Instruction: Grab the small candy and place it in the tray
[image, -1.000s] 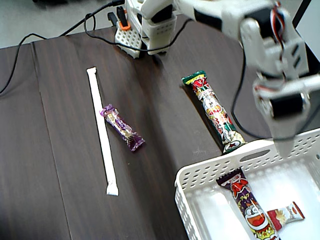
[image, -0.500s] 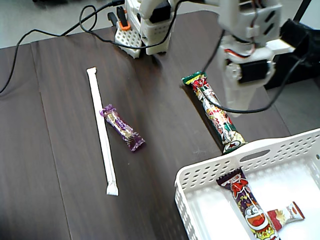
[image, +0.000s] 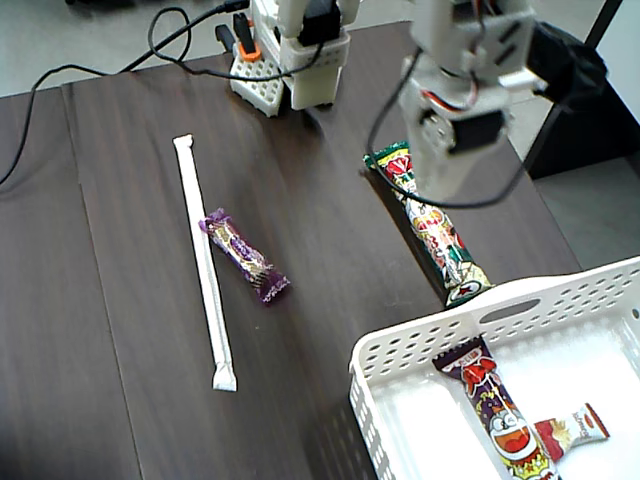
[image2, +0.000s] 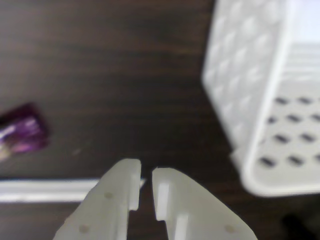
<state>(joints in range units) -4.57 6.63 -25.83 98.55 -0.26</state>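
We are seeing the small pillow-shaped candy with a white middle and red crimped ends (image: 573, 428) lying inside the large white perforated plastic tray (image: 420, 345), near the bottom right corner of the fixed view. It is resting on the tray floor, touching the lower end of a long snack stick with a dark red wrapper and a cartoon face (image: 495, 410) that is lying diagonally in the same tray.

The white two-finger gripper (image2: 146, 175) is hanging above the dark brown wooden table (image: 120, 300), well apart from the candy, with nothing between its fingers. In the wrist view its two pale fingertips are standing nearly together, with only a narrow slit between them (we are calling that closed and empty). In the fixed view the arm's white wrist section (image: 460, 100) is covering the upper part of a second long cartoon-printed snack stick with green ends (image: 440, 240), which is lying on the table just beside the tray's slotted rim.

Further left in the fixed view, a purple wrapped bar (image: 245, 256) is lying beside a long thin white paper-wrapped stick (image: 203, 262), close to it. The wrist view is showing blurred parts of both, along with the tray's perforated wall.
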